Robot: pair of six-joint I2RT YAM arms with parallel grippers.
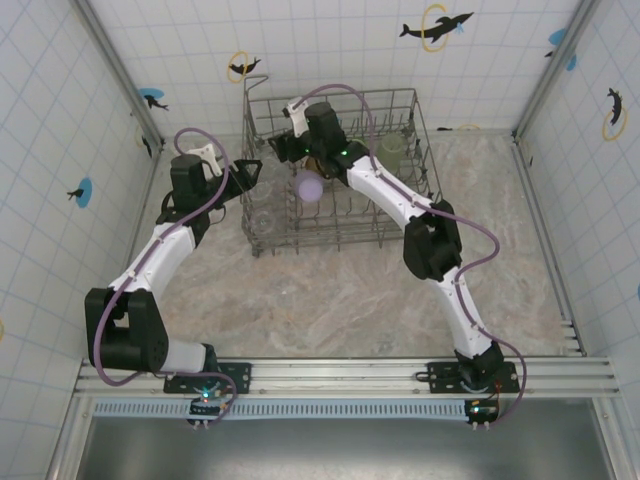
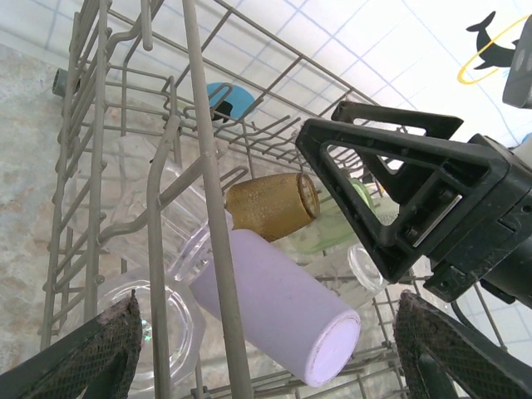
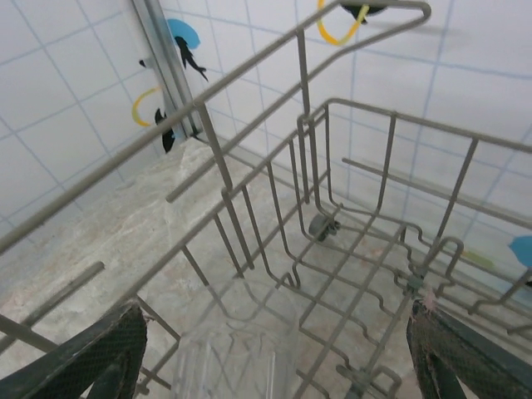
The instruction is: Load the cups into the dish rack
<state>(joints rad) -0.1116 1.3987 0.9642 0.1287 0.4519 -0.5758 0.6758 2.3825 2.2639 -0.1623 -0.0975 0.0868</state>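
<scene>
Dolphin-stickered white tiles wall in a marbled desk (image 1: 330,300), where the wire dish rack (image 1: 330,243) stands at the far middle. Inside it a lilac cup (image 2: 274,307) lies on its side, with an amber cup (image 2: 270,204) tipped over just behind it. A clear cup (image 2: 158,320) sits at its left and a pale green cup (image 1: 392,150) nearer the right wall. At the rack's left wall the left pincer (image 1: 250,172) hangs released, grasping nothing. The right pincer (image 3: 278,345), also released, hovers over a second clear cup (image 3: 237,357) within the rack.
</scene>
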